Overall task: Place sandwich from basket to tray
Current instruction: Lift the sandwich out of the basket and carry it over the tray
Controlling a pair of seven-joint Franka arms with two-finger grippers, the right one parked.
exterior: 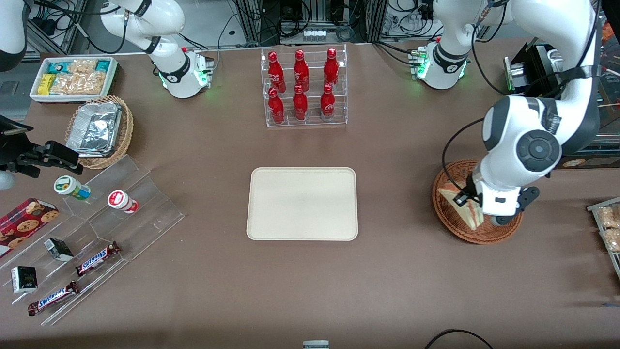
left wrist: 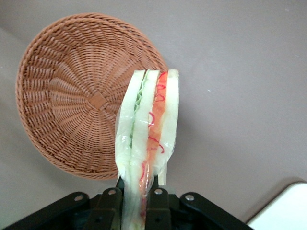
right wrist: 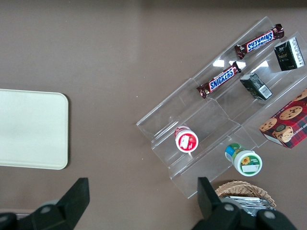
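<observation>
The sandwich (left wrist: 148, 124), a wedge of white bread in clear film with red, orange and green layers along its cut edge, hangs pinched between the fingers of my left gripper (left wrist: 136, 191), which is shut on it. It is held above the rim of the reddish-brown woven basket (left wrist: 72, 96), whose inside shows bare. In the front view the sandwich (exterior: 459, 206) sits under the gripper (exterior: 469, 202) over the basket (exterior: 465, 236), toward the working arm's end of the table. The cream tray (exterior: 302, 203) lies flat at the table's middle with nothing on it; a corner of the tray (left wrist: 283, 213) shows in the left wrist view.
A clear rack of red bottles (exterior: 303, 87) stands farther from the front camera than the tray. Toward the parked arm's end are a tan wicker basket with a foil container (exterior: 99, 131), a white snack bin (exterior: 72, 77) and an acrylic stepped stand (exterior: 97, 232). Metal trays (exterior: 608, 228) lie beside the basket.
</observation>
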